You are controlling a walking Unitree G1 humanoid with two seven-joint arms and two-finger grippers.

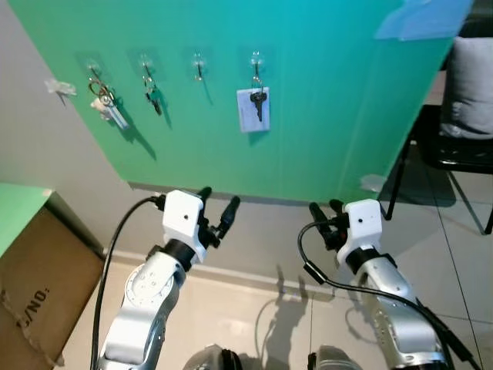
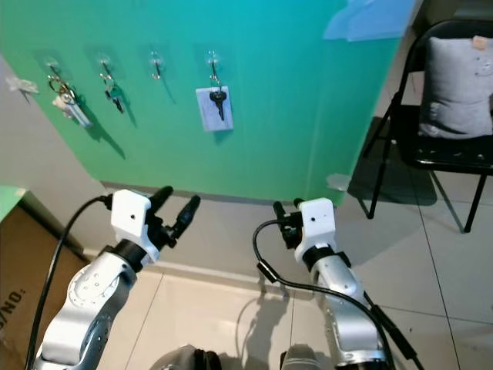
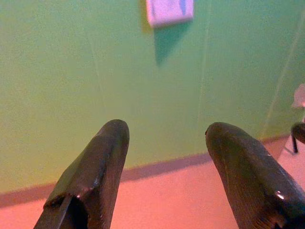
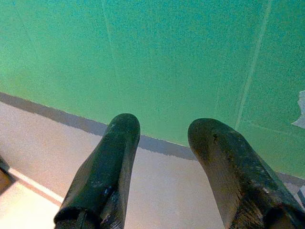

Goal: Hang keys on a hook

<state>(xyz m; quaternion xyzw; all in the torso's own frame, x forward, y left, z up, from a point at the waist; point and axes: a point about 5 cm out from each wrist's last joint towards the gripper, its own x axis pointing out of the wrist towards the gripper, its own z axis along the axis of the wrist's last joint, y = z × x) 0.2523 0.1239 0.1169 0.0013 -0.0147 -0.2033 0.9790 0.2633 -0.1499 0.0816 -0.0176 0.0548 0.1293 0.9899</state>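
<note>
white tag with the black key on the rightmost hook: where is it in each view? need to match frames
Left eye: white tag upper centre, hanging from the rightmost hook on the green panel.
Right eye: same tag upper left of centre.
Left wrist: blurred white tag cut by the frame edge, beyond the left gripper, fingers apart.
Right wrist: not in it.
Shared landmark: the green panel's lower edge against the grey wall.

Four small clear hooks (image 1: 199,65) sit in a row high on a green wall panel (image 1: 323,116). A silver key bunch (image 1: 105,102) hangs from the leftmost hook, a dark key with a green tag (image 1: 152,97) from the second, and a black key with a white card (image 1: 255,106) from the fourth. The third hook is bare.
</note>
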